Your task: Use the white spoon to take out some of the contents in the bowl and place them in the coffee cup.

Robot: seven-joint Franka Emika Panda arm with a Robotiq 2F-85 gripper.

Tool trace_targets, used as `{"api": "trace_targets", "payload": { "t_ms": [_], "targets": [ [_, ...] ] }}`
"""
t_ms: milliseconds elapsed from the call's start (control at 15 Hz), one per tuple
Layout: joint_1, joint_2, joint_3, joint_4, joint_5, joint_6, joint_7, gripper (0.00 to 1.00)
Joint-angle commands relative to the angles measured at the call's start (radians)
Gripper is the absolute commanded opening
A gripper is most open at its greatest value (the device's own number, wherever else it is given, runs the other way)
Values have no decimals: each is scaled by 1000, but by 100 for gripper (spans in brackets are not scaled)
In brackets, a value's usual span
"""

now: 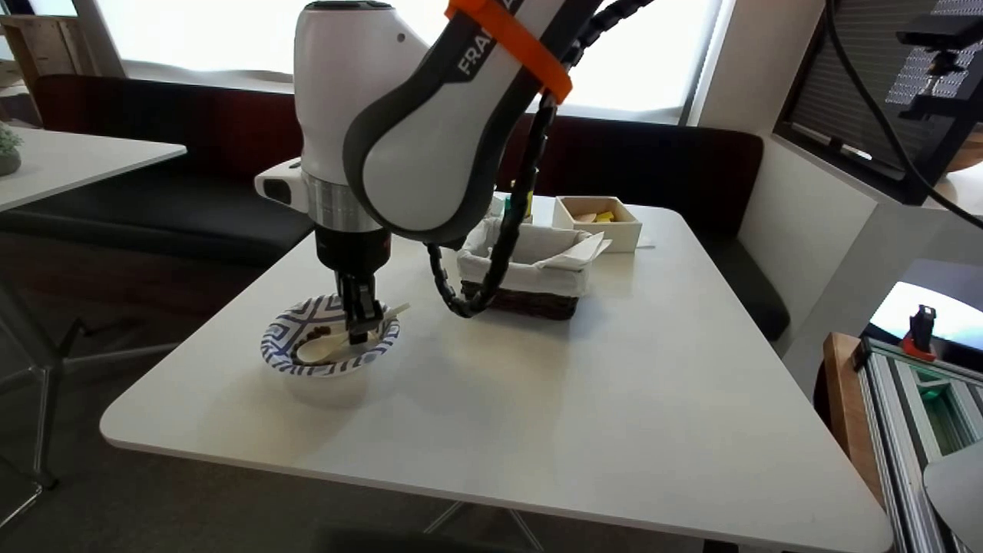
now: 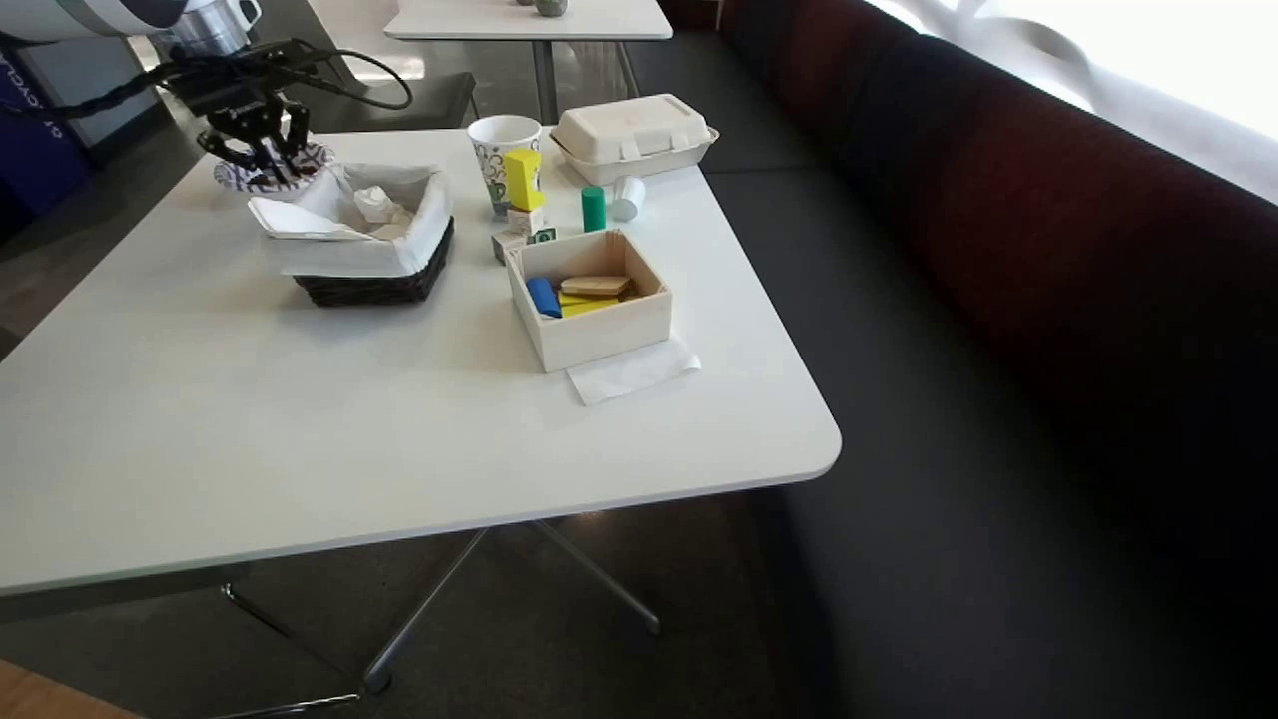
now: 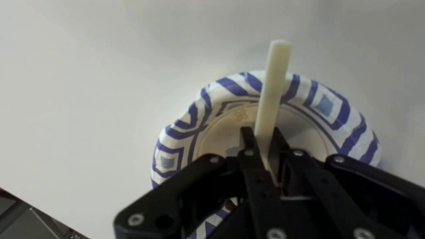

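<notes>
White spoon, handle grasped in the black tool.
Spoon's head: inside the blue-and-white paper bowl, beside dark brown contents; I cannot tell whether it carries any. Bowl: near the left edge of the worktop in an exterior view. Patterned paper coffee cup: upright, toward the far edge in an exterior view, between the white-lined wicker basket and the clamshell takeaway box at the far right corner.
</notes>
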Motion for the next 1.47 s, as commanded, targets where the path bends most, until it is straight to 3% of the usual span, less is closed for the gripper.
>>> {"api": "trace_targets", "payload": {
  "t_ms": [0, 333, 667, 933, 1400],
  "targets": [
    [-53, -57, 36, -123, 42, -105, -42, 4],
    [-96, -180, 33, -302, 103, -193, -54, 4],
    [-141, -290, 13, -457, 172, -206, -67, 4],
    [-159, -341, 18, -483, 239, -238, -110, 4],
    [-140, -377, -25, -465, 249, -374, -61, 4]
  ]
}}
